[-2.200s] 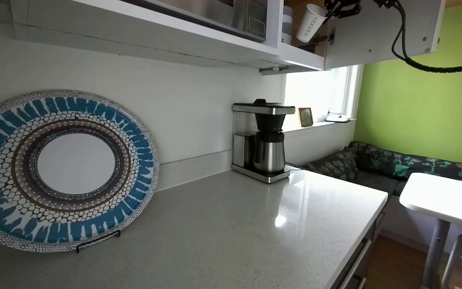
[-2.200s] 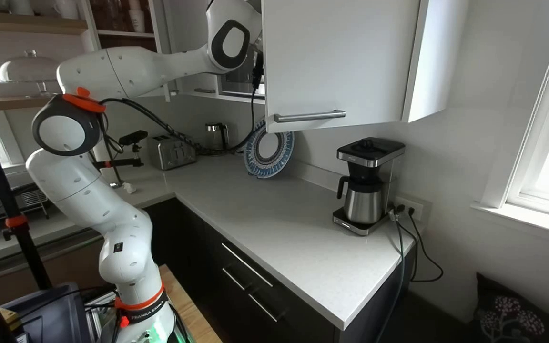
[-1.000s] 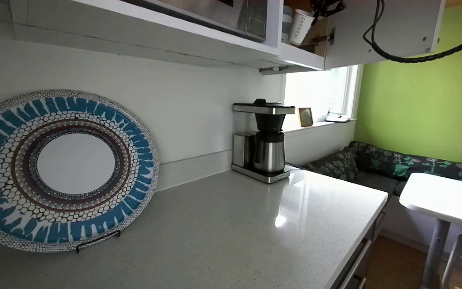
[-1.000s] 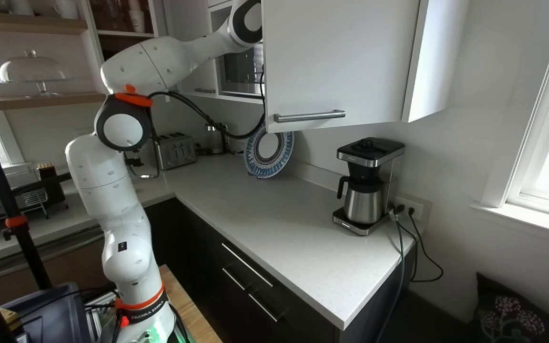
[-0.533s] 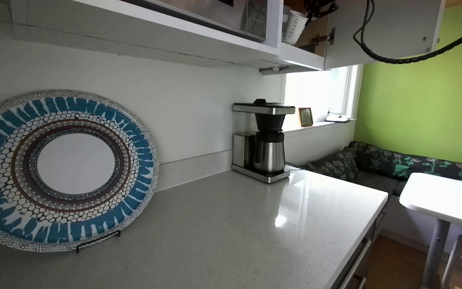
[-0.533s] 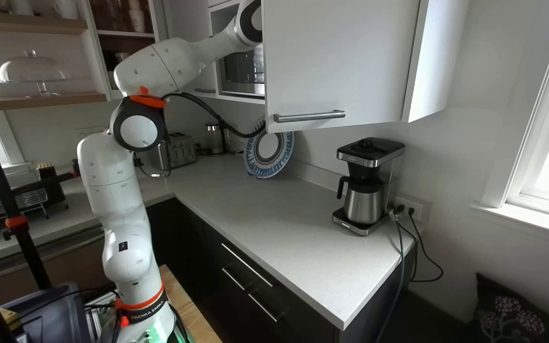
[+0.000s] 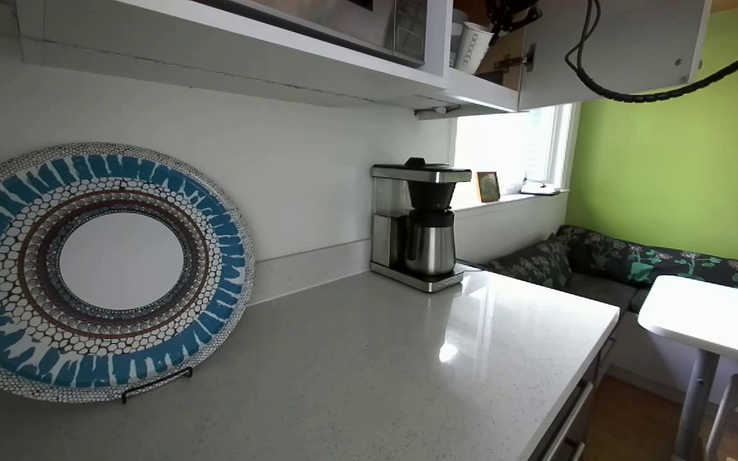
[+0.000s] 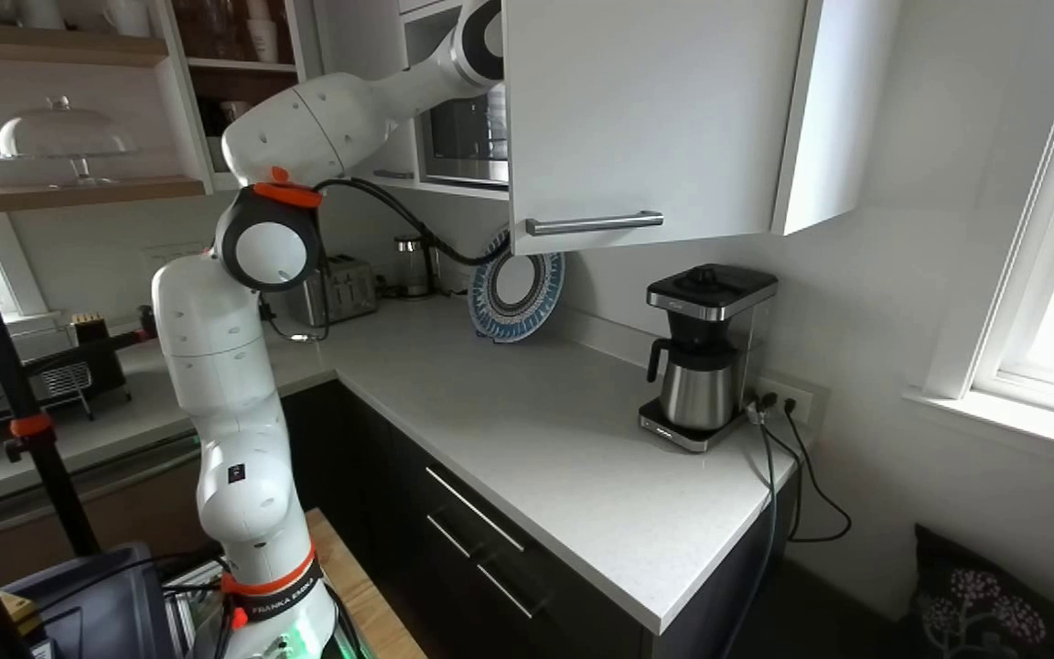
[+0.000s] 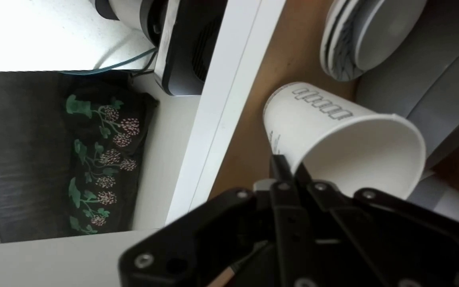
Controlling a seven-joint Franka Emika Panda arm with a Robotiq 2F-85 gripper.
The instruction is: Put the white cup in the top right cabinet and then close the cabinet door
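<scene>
The white cup, with a row of printed outlines, is inside the open cabinet, tilted. In the wrist view the cup lies across the view with its mouth toward the lower right. My gripper is shut on its rim, one finger inside and one outside. The gripper also shows in an exterior view at the top edge. The cup's base is at or just above the wood-brown shelf; I cannot tell if it touches. The white cabinet door stands open; in an exterior view the door hides gripper and cup.
Stacked bowls or cups stand on the shelf beside the cup. The cabinet's white front edge runs close to the gripper. A black cable hangs by the door. The coffee maker stands on the counter below.
The arm has moved toward the cabinet and carried the cup deeper in, left and slightly down in an exterior view. In the last half second the cup has lowered slightly. The door has not moved.
</scene>
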